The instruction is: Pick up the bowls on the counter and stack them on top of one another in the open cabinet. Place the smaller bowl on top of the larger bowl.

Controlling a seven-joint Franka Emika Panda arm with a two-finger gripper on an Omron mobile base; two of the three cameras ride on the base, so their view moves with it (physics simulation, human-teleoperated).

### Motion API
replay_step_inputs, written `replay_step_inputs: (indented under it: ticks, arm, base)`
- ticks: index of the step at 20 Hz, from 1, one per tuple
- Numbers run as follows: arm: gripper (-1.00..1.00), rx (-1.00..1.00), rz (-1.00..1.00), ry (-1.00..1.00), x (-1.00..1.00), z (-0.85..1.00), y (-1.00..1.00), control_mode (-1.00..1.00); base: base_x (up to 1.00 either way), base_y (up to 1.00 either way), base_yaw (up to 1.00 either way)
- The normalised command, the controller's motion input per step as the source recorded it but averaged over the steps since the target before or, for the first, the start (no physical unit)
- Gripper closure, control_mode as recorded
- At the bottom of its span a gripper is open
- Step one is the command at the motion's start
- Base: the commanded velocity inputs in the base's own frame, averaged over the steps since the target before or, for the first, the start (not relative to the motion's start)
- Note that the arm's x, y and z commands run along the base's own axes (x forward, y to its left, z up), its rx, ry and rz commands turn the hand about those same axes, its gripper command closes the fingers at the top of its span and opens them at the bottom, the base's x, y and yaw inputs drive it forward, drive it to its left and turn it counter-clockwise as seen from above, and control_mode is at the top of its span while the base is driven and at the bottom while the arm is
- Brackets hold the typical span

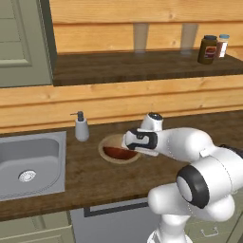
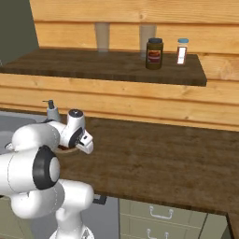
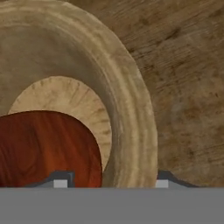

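The larger bowl [image 1: 105, 154], wide and tan, sits on the counter [image 1: 95, 182] just right of the sink. The smaller bowl [image 1: 114, 152], glossy red-brown, lies inside it. My gripper [image 1: 135, 151] points down over the tan bowl's right side. In the hand view the larger bowl's thick rim [image 3: 133, 131] runs between the two tips of the gripper [image 3: 111, 180]. One tip is over the smaller bowl [image 3: 43, 148] and the other is outside the rim over the counter [image 3: 188, 87]. The jaws stand apart. The open cabinet [image 1: 142, 66] lies above and behind.
A soap dispenser [image 1: 81, 127] stands left of the bowls beside the steel sink [image 1: 28, 161]. On the cabinet floor a dark brown jar [image 1: 207, 49] and a small bottle [image 1: 222, 45] stand at the right, two glasses [image 1: 141, 37] at the back. The cabinet door [image 1: 23, 42] hangs at left.
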Motion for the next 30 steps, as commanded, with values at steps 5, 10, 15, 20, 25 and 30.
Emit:
replay_step_inputs:
  ticks: [5,10,15,20,25,30]
  arm:
    - [1.0,0.04,-0.09,-0.08,-0.15,0.49,0.0,-1.0]
    - [1.0,0.07,-0.08,-0.22,-0.91,0.91,0.0,-1.0]
    - [1.0,0.08,-0.06,-0.27,-1.0,1.0,0.0,-1.0]
    - [1.0,0.08,-0.09,-0.28,-0.83,1.0,0.0,-1.0]
    - [1.0,0.16,-0.19,-0.1,-0.17,1.0,0.0,-1.0]
    - [1.0,0.15,-0.17,0.0,-0.22,1.0,0.0,-1.0]
  base:
    - [0.0,0.0,0.0]
    - [0.0,0.0,0.0]
    - [0.0,0.0,0.0]
    - [0.0,0.0,0.0]
    - [0.0,0.0,0.0]
    - [0.0,0.0,0.0]
